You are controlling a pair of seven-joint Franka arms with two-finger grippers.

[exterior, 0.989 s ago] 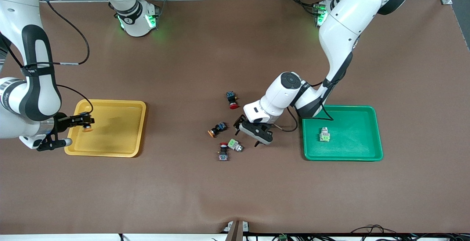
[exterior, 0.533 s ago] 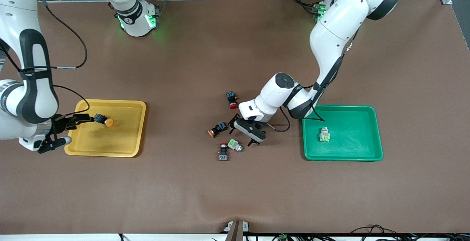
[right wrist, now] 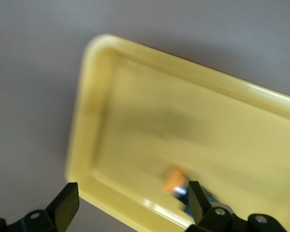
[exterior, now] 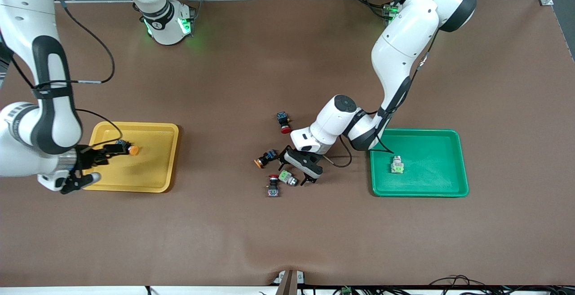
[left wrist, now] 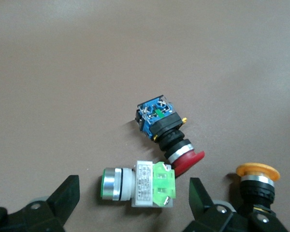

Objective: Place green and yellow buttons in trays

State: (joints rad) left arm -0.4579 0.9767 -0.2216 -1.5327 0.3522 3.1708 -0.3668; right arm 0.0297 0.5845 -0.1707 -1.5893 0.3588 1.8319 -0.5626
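We can't read any text, brand or no. here: the white label on the green button (left wrist: 146, 183) by the left gripper near the worktop's middle carries print too small to make out, & nothing else shows legible marks.

Yellow tray (right wrist: 135, 121): blurred in right wrist view, one end cropped.
Yellow-capped button (right wrist: 176, 181): body hidden by left gripper finger.
Orange-capped switch (left wrist: 257, 181): lower body cropped.
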